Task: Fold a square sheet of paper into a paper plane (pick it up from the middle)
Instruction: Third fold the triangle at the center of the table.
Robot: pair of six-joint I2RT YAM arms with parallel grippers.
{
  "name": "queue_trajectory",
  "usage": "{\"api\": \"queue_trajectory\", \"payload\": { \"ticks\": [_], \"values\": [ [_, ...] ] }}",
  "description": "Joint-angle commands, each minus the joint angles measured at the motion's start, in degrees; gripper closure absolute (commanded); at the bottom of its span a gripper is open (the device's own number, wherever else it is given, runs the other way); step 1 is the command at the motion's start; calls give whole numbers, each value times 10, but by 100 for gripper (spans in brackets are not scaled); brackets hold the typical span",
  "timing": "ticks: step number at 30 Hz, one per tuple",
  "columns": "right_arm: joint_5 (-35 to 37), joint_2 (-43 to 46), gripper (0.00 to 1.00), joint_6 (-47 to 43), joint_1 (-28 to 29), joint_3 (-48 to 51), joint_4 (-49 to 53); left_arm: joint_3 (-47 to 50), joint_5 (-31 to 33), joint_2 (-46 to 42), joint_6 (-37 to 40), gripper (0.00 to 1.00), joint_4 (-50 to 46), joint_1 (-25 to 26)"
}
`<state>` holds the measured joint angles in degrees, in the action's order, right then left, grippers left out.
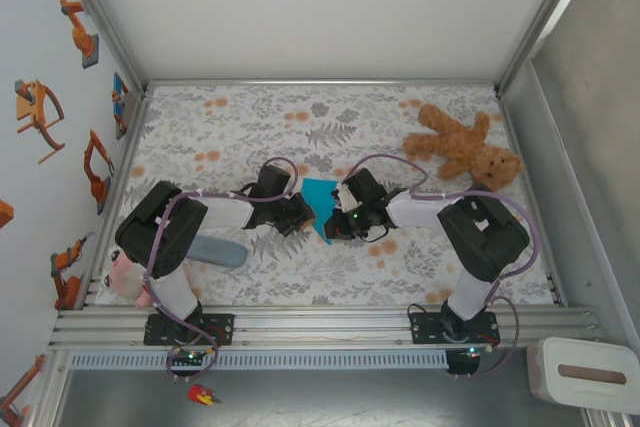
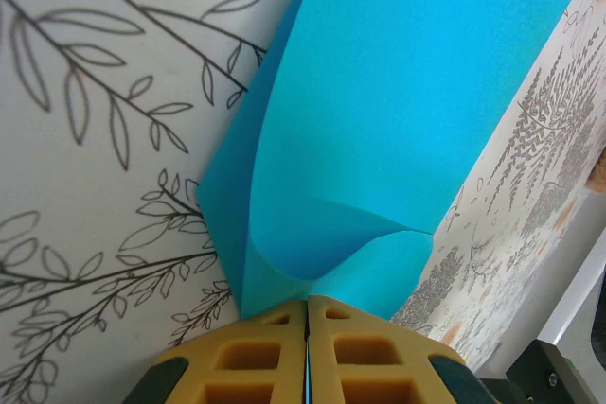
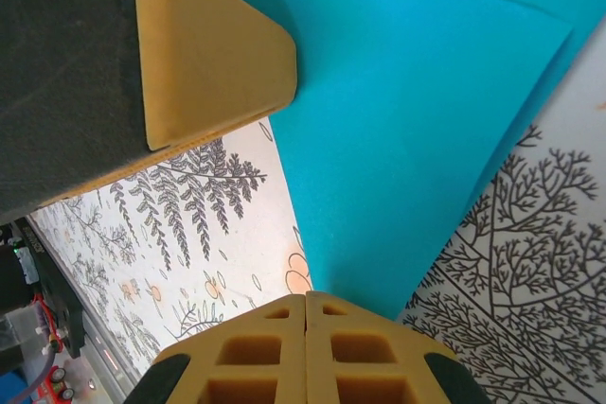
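You are working over a tablecloth (image 1: 250,117) printed with grey ferns and orange blossoms. It is boxed in by a white back wall, a left wall (image 1: 40,47) carrying orange robot-arm stickers, and an aluminium rail (image 1: 320,327) along the near edge. A brown teddy bear (image 1: 462,147) is lying at the far right, and a grey-blue case (image 1: 215,252) is sitting beside the left arm.

The sheet of paper (image 1: 320,202) is lying mid-table between the 2 grippers. The left gripper (image 2: 307,314) is pinching 1 curled edge, jaws pressed together. The right gripper (image 3: 305,307) is clamping a corner likewise.

From above, both grippers are covering the paper's sides, so its folds are hard to read. A pink-and-white toy (image 1: 125,282) is sitting half hidden under the left arm.
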<state>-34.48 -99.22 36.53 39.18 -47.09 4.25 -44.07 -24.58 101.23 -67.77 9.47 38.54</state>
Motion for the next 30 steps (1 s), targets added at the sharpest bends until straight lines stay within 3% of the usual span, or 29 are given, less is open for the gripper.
{"api": "queue_trajectory", "payload": {
  "ticks": [1,13,30],
  "values": [
    [-18,-4,94,-5,1,4,10,3,-1,-8,1,91,-35,-3],
    [-23,-21,94,-13,4,-1,14,-3,-25,-32,6,85,-15,-3],
    [-10,-40,95,-29,11,-9,40,0,-18,-14,9,86,-29,-2]
  ]
}}
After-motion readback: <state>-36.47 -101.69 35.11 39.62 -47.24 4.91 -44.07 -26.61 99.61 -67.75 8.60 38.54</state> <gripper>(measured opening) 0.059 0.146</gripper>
